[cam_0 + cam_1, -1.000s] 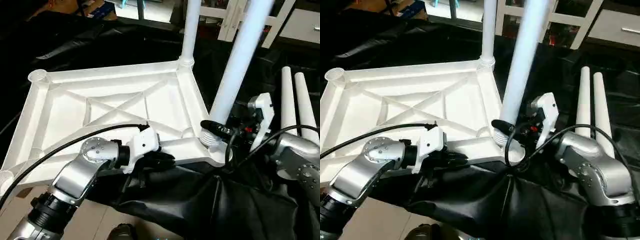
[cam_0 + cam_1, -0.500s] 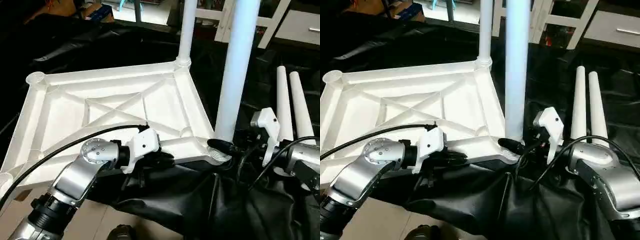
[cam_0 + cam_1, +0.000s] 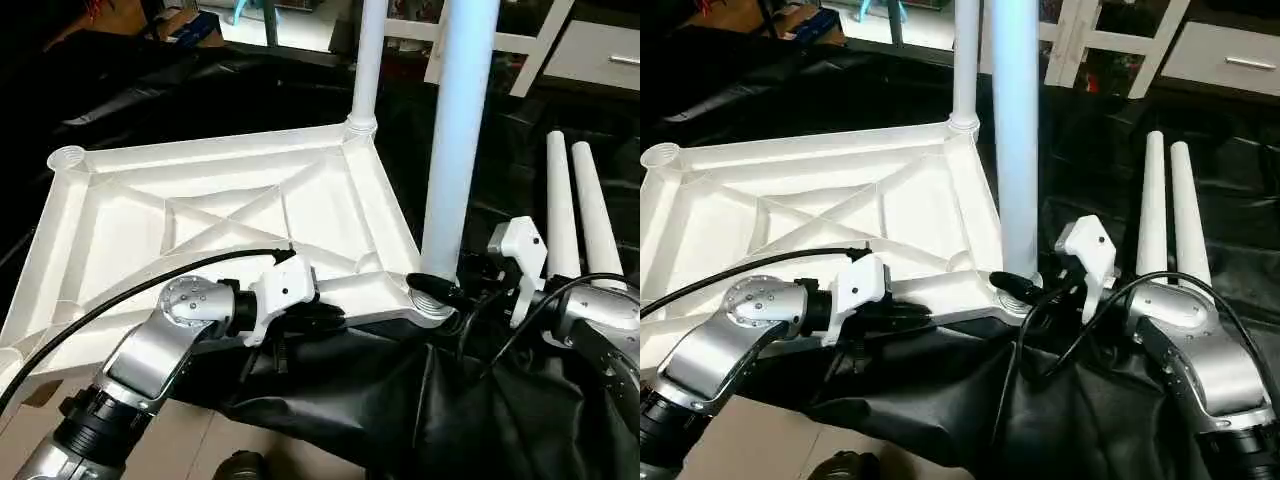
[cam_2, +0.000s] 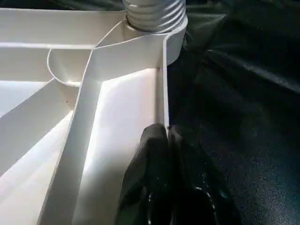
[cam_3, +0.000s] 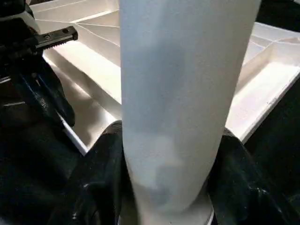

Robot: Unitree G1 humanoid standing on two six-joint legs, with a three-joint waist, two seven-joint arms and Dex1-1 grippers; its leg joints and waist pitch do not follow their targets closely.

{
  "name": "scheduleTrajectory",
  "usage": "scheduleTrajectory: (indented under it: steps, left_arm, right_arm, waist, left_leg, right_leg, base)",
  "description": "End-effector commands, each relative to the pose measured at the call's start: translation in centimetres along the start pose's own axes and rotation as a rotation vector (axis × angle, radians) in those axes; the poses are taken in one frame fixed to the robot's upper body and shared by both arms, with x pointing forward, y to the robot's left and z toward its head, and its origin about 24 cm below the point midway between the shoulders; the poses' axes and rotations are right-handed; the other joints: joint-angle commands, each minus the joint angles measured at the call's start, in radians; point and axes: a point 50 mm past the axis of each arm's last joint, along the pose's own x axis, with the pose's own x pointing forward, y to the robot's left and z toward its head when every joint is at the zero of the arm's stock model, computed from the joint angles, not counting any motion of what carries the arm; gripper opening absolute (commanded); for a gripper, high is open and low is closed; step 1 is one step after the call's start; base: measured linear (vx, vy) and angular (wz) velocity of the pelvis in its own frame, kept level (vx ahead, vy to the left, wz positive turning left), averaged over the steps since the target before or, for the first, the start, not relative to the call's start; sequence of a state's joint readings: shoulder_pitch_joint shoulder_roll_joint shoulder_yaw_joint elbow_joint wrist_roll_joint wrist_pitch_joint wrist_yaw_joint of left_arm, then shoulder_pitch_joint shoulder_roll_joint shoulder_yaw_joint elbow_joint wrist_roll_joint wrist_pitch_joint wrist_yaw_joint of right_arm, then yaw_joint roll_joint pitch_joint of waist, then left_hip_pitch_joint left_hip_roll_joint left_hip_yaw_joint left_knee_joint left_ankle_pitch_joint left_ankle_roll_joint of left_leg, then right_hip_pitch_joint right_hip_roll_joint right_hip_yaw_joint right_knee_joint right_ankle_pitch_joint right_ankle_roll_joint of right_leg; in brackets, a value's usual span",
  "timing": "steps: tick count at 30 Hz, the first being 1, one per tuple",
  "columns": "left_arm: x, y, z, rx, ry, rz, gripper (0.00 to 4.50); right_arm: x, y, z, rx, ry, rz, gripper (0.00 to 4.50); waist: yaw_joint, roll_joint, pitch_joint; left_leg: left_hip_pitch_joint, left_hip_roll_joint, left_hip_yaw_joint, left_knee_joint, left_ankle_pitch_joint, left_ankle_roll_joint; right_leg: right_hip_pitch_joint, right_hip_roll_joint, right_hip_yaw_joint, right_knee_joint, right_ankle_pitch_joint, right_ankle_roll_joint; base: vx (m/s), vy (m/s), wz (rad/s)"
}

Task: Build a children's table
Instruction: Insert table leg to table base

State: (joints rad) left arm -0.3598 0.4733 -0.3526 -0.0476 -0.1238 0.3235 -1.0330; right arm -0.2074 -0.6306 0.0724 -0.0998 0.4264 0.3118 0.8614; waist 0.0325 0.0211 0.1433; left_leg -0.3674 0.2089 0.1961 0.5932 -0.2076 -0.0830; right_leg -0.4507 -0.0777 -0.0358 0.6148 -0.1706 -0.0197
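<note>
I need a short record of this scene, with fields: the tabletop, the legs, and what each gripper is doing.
tabletop: white tabletop lies underside up on the black-draped work table
fitted legs: far leg stands in its corner socket; near leg stands upright at the near right corner
spare legs: two loose legs lie side by side on the cloth
left gripper: left gripper is shut on the tabletop's near edge
right gripper: right gripper is shut on the near leg, low down
</note>
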Motion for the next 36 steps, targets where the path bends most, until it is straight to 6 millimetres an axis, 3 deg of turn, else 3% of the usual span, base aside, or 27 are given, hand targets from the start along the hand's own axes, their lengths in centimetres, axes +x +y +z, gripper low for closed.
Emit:
scheduleTrajectory:
  steps: [1, 9, 14, 19, 27, 36]
  left_arm:
    - [0.3, -0.3, 0.7, 0.029, -0.035, -0.028, 0.0]
    - [0.3, -0.4, 0.7, 0.026, -0.039, -0.027, 0.0]
    - [0.4, -0.4, 0.7, 0.024, -0.038, -0.029, 0.0]
    - [0.5, -0.3, 0.8, 0.023, -0.043, -0.025, 0.0]
    - [0.6, -0.1, 0.8, 0.024, -0.048, -0.009, 0.0]
    - [0.6, 0.1, 0.9, 0.026, -0.056, 0.014, 0.0]
  right_arm:
    - [0.8, 0.7, -1.1, 0.027, 0.031, 0.041, 1.93]
    - [1.8, 0.7, -1.4, 0.151, -0.087, -0.03, 1.93]
    - [1.9, 0.6, -1.9, 0.263, -0.14, -0.065, 1.93]
    - [1.8, 0.6, -3.0, 0.317, -0.132, -0.096, 1.93]
    - [0.9, 0.5, -4.6, 0.321, -0.101, -0.16, 1.93]
    - [-0.2, 0.0, -5.5, 0.368, -0.215, -0.302, 1.93]
  waist:
    - [0.003, -0.01, -0.07]
    - [-0.001, -0.009, -0.068]
    - [-0.002, -0.008, -0.067]
    - [-0.002, -0.008, -0.064]
    - [-0.001, -0.008, -0.061]
    - [-0.003, -0.007, -0.056]
  left_leg:
    - [0.001, 0.01, -0.004, -0.057, -0.044, 0.14]
    - [0.003, 0.01, -0.004, -0.06, -0.067, 0.126]
    - [0.003, 0.009, -0.004, -0.061, -0.057, 0.127]
    - [0.004, 0.01, -0.003, -0.063, -0.075, 0.117]
    - [0.005, 0.01, -0.003, -0.066, -0.095, 0.104]
    - [0.006, 0.012, -0.004, -0.074, -0.142, 0.085]
  right_leg:
    - [0.078, -0.038, 0.036, -0.058, -0.048, -0.272]
    - [0.074, -0.038, 0.037, -0.063, -0.086, -0.266]
    - [0.074, -0.035, 0.037, -0.06, -0.048, -0.275]
    - [0.072, -0.037, 0.037, -0.065, -0.084, -0.267]
    - [0.069, -0.038, 0.038, -0.069, -0.108, -0.253]
    - [0.064, -0.038, 0.038, -0.079, -0.17, -0.234]
  base:
    - [0.0, 0.0, 0.0]
    - [0.0, 0.0, 0.0]
    - [0.0, 0.0, 0.0]
    - [0.0, 0.0, 0.0]
    - [0.0, 0.0, 0.0]
    - [0.0, 0.0, 0.0]
